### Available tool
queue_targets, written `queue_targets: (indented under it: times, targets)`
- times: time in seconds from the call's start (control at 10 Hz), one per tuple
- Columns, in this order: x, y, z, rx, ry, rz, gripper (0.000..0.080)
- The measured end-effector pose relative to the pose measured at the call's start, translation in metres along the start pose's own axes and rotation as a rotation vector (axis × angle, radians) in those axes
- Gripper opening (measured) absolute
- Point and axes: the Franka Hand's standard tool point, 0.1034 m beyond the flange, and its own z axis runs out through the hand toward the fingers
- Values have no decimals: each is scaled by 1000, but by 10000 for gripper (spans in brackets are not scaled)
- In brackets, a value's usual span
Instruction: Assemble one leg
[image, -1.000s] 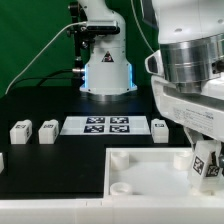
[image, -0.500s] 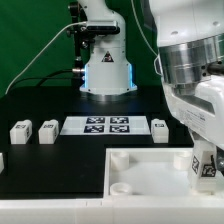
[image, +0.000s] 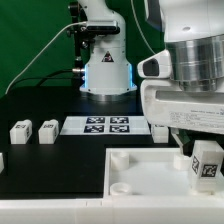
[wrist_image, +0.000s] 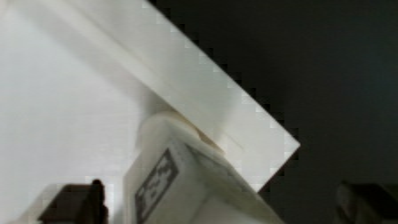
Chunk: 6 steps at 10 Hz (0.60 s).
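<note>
With the hand (image: 203, 160) open, the leg (image: 206, 165) is at the tray's (image: 135, 180) corner

I see a black table (image: 50, 160). On it the marker board (image: 106, 125) lies flat near the middle. At the exterior view's left, two small white tagged legs (image: 21, 130) (image: 46, 131) stand side by side, near the board. Another small white piece (image: 159, 127) sits just beside the board's other end. The large white tray (image: 140, 172) lies in front, at the exterior view's right.
</note>
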Motion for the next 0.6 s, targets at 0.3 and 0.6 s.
queue_targets:
  times: [0.3, 0.6]
  targets:
    - [3, 2, -1, -28, 17, -383, 649]
    - [17, 15, 0, -34, 44, -762, 649]
